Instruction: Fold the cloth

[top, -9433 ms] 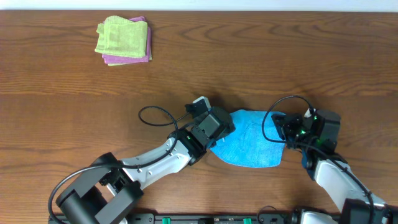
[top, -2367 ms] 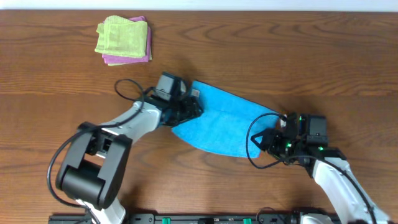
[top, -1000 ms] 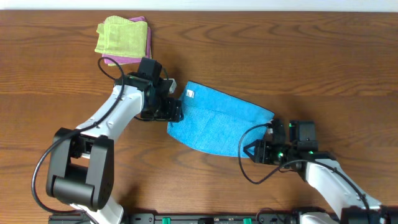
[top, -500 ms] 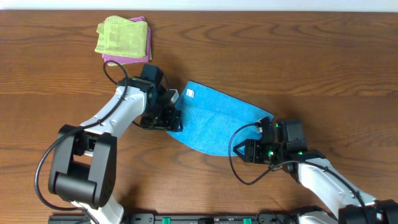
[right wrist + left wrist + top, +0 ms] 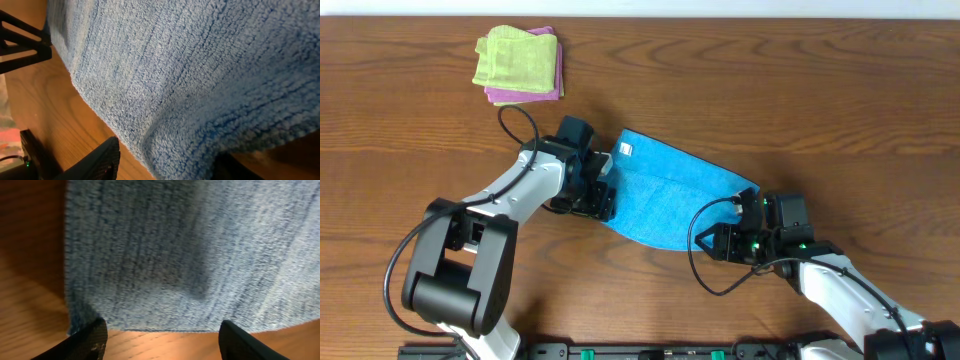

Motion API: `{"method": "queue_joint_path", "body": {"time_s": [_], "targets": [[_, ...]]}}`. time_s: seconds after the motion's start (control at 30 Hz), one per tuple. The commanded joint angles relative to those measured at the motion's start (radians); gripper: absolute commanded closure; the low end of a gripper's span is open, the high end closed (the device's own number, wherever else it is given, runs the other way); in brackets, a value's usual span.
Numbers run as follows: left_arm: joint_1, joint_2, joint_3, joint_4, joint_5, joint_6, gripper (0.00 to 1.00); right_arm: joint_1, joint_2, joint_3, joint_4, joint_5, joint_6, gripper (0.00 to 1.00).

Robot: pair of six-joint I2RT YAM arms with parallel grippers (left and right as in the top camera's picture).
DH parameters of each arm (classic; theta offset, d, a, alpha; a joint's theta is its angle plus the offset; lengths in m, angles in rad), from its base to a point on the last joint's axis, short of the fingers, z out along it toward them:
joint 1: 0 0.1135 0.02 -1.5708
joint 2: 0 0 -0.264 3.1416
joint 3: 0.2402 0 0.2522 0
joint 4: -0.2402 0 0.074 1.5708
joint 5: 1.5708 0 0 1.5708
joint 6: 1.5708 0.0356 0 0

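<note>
The sky-blue terry cloth (image 5: 670, 205) looks soft, fuzzy and matt; the brown wooden worktop (image 5: 800, 90) is smooth, faintly glossy, grained.

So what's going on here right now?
Both arms are at the blue cloth, which lies slanted mid-table, seemingly folded once. The left gripper is at its left edge and the right gripper at its lower right corner. Both stand open, low at the hem; neither has closed on it yet.
</note>
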Motion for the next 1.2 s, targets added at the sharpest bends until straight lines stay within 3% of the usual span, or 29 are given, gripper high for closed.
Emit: {"method": "queue_joint_path", "body": {"time_s": [0.0,0.27,0.5,0.8,1.1,1.17], "targets": [[0.004,0.012,-0.002,-0.005,-0.135,-0.002,0.26,0.010,0.005,-0.006,0.001,-0.022,0.013,0.48],[0.029,0.012,-0.002,-0.064,-0.275,-0.030,0.23,0.010,0.005,-0.006,0.001,-0.022,0.012,0.47],[0.042,0.012,-0.002,-0.033,-0.045,-0.042,0.25,0.010,0.005,-0.006,-0.003,-0.050,0.025,0.47],[0.025,0.012,-0.003,-0.019,0.095,-0.072,0.25,0.035,0.005,-0.006,-0.004,-0.091,0.106,0.52],[-0.108,0.012,-0.003,-0.022,0.092,-0.084,0.25,0.173,0.005,-0.040,0.115,0.031,0.292,0.54],[-0.129,0.012,-0.003,-0.023,0.091,-0.091,0.25,0.184,0.005,-0.050,0.126,0.055,0.304,0.63]]}}
